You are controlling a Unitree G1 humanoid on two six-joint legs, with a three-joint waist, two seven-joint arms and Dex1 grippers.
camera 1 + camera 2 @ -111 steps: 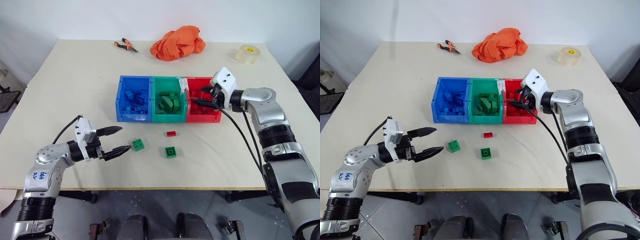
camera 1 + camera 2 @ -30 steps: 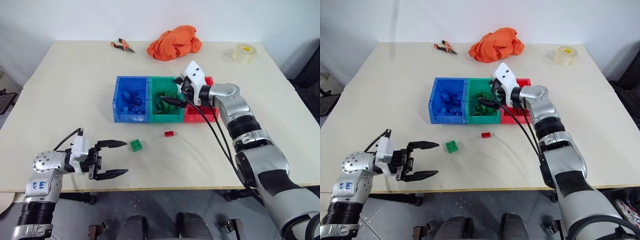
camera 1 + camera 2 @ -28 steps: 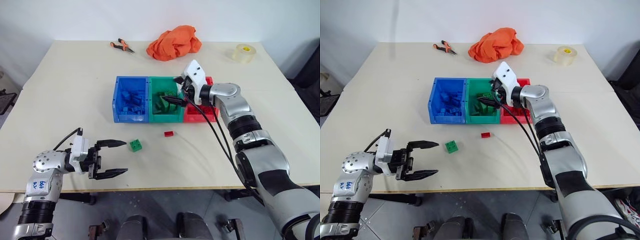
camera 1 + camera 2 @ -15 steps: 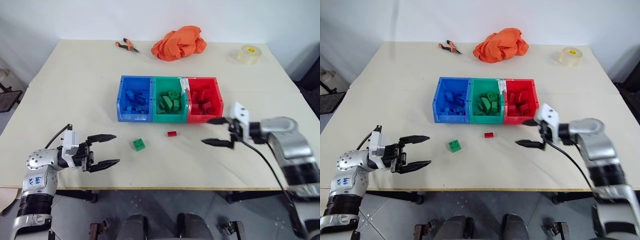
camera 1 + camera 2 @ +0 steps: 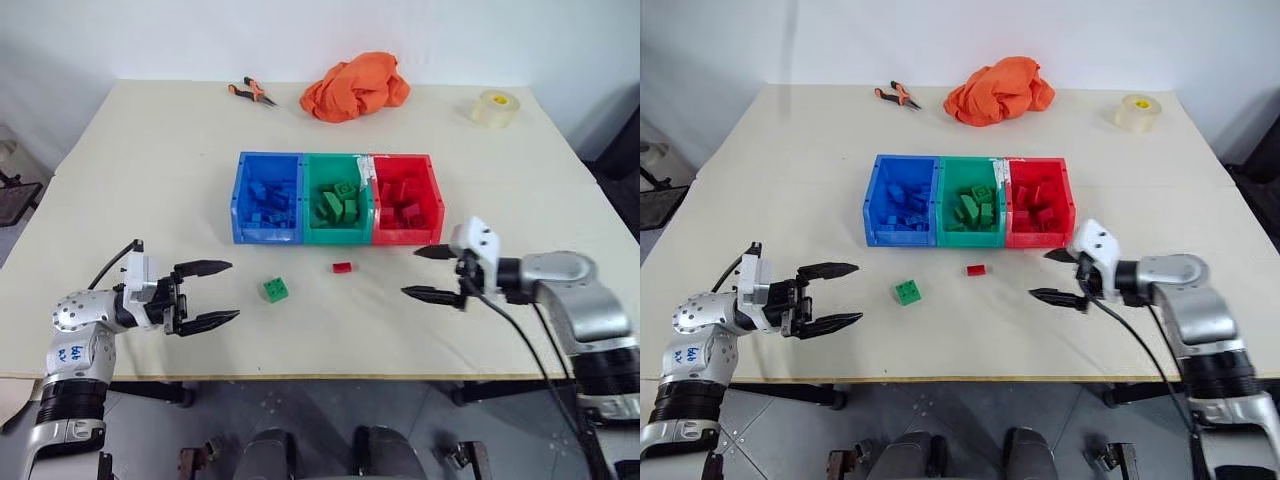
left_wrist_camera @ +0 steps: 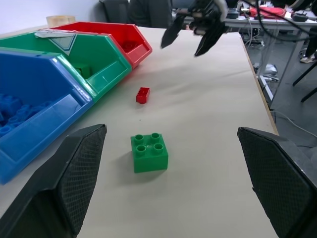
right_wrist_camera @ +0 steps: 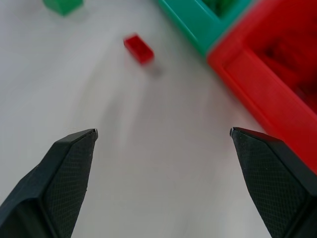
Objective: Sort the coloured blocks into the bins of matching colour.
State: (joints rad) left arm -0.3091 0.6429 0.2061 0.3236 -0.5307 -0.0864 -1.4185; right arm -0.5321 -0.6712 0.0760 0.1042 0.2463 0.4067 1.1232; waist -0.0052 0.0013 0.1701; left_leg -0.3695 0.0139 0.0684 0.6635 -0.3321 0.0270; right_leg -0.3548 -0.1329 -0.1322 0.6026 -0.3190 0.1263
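Two loose studded bricks lie on the smooth pale tabletop (image 5: 150, 170) before the glossy plastic bins (image 5: 338, 198): a squarish green block (image 5: 276, 290) and a smaller oblong red block (image 5: 343, 267). Left hand (image 5: 220, 292) and right hand (image 5: 424, 272) gape wide, empty. Left wrist view: the green block (image 6: 149, 152) shows four round studs.

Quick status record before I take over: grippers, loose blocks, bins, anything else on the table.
left gripper: open, empty, low over the table, pointing toward the green block
right gripper: open, empty, in front of the red bin
green block: loose on the table, in front of the bins
red block: loose on the table, in front of the green bin
blue bin: holds blue blocks
green bin: holds green blocks
red bin: holds red blocks
far edge: pliers, orange cloth, tape roll
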